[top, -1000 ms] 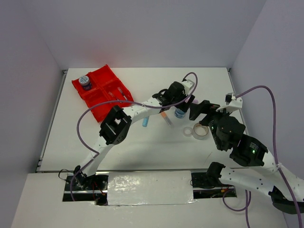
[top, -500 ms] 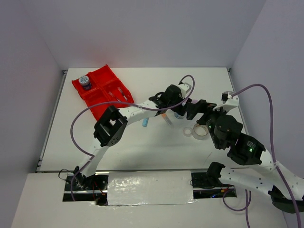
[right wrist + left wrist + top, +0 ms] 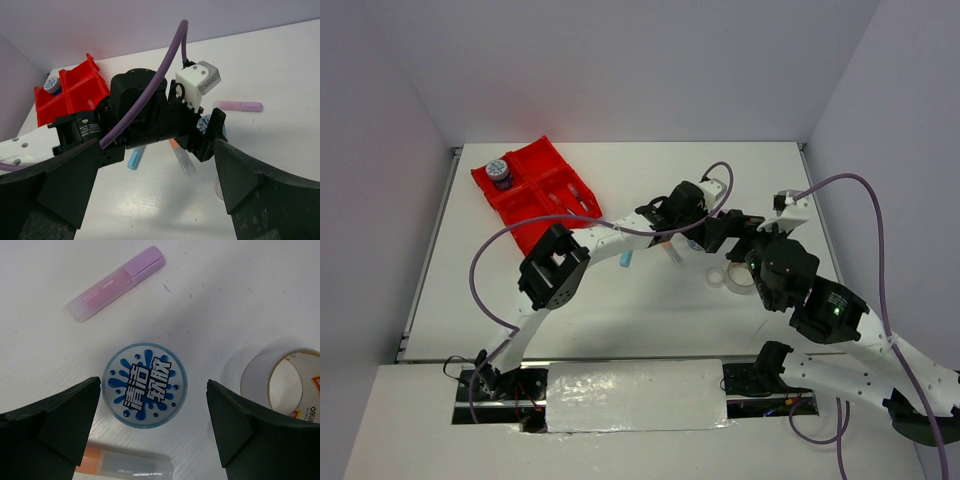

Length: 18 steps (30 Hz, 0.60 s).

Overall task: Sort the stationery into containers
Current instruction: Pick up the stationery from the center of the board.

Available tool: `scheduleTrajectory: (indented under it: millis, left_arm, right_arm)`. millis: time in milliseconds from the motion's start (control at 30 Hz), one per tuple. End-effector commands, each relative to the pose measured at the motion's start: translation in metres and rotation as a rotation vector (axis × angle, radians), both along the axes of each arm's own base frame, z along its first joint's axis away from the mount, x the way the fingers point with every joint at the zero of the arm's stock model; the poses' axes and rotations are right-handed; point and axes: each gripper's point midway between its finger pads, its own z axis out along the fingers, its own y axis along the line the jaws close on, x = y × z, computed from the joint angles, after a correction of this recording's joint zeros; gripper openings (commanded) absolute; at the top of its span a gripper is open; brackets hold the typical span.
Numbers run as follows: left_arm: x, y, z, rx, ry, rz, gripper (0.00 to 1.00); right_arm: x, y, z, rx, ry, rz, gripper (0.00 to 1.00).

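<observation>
A round blue-white tub stands on the white table, directly below my open left gripper, one finger on each side and neither touching it. The top view hides this tub under the left gripper. Around it lie a pink stick, a clear tape ring and an orange-tipped stick. A light-blue stick lies further left. The red divided tray sits at the far left with a second tub in its back compartment. My right gripper is open and empty, close to the left wrist.
My two wrists crowd each other at mid-table, the right gripper almost against the left one. Purple cables loop above both arms. Walls close off the table's back and sides. The tape ring lies just under the right wrist.
The left gripper has shifted level over the tub, which now hides beneath it in the top view. The right arm has swung left, closer to the left wrist. Both grippers stayed open.
</observation>
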Motion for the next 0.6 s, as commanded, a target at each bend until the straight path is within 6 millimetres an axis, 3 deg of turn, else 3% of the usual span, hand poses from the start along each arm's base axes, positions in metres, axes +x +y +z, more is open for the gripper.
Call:
scheduleTrajectory:
  millis: [0, 200, 433, 500, 567]
  left_arm:
    - [-0.002, -0.007, 0.028, -0.051, -0.038, -0.015, 0.99]
    - [0.002, -0.008, 0.002, -0.007, -0.005, -0.009, 0.99]
    - [0.010, -0.008, -0.014, 0.031, -0.009, 0.014, 0.91]
    - [0.011, -0.011, -0.019, 0.034, -0.006, 0.007, 0.85]
    - [0.010, -0.011, -0.018, 0.029, -0.009, 0.008, 0.61]
  right_arm:
    - [0.003, 0.007, 0.003, 0.006, -0.015, 0.010, 1.00]
    - [-0.001, 0.003, 0.005, 0.025, -0.028, 0.017, 1.00]
    - [0.000, 0.004, 0.005, 0.027, -0.029, 0.022, 1.00]
    - [-0.001, 0.005, 0.005, 0.027, -0.029, 0.023, 1.00]
    - [-0.001, 0.005, 0.005, 0.028, -0.033, 0.027, 1.00]
